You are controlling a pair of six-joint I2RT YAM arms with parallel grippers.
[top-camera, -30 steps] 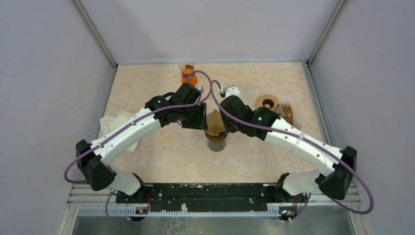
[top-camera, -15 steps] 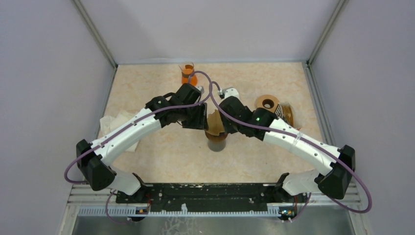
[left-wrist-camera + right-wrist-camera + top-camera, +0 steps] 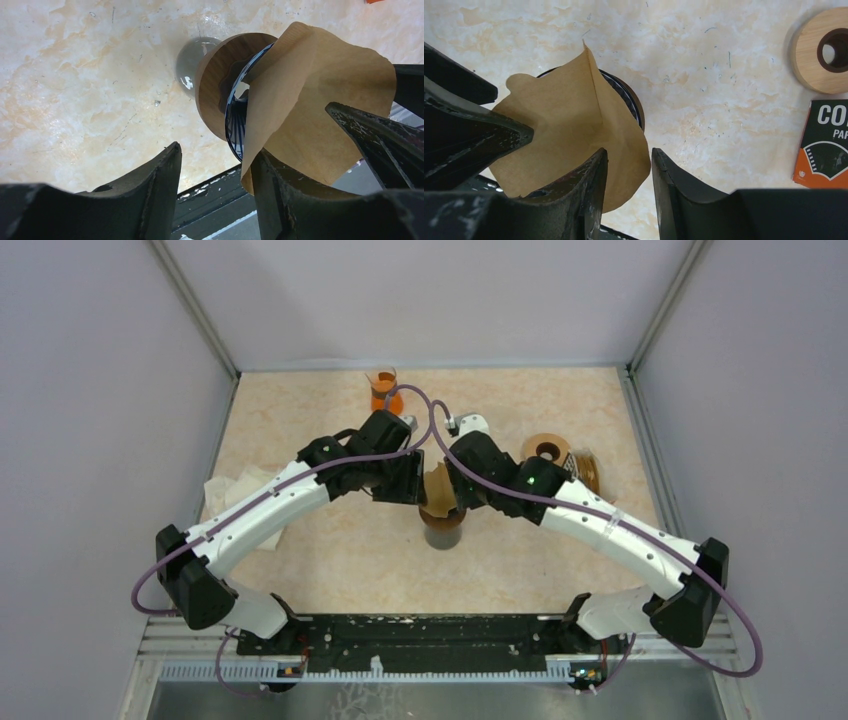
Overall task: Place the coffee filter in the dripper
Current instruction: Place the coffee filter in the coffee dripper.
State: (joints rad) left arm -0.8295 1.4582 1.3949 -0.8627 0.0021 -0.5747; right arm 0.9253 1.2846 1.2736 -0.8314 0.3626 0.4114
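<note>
The brown paper coffee filter [image 3: 436,490] stands partly unfolded over the dripper [image 3: 443,528], its lower part inside the cone. The dripper shows a wooden collar [image 3: 212,85] and a blue-lined glass cone in the left wrist view. My left gripper [image 3: 216,150] is open. The filter's edge lies between the jaws, by its right finger. My right gripper [image 3: 629,151] is open a little. A lobe of the filter [image 3: 564,125] lies beneath its left finger [image 3: 584,195] and reaches into the gap, unpinched. Both grippers flank the filter.
A wooden ring [image 3: 546,449] and an orange filter box [image 3: 584,472] lie to the right of the dripper. An orange-collared flask [image 3: 384,390] stands at the back. White crumpled paper [image 3: 238,492] lies at the left wall. The black rail [image 3: 420,635] runs along the near edge.
Both grippers' jaws have spread slightly. The right gripper has shifted a little to the left over the dripper. The filter stays in about the same place.
</note>
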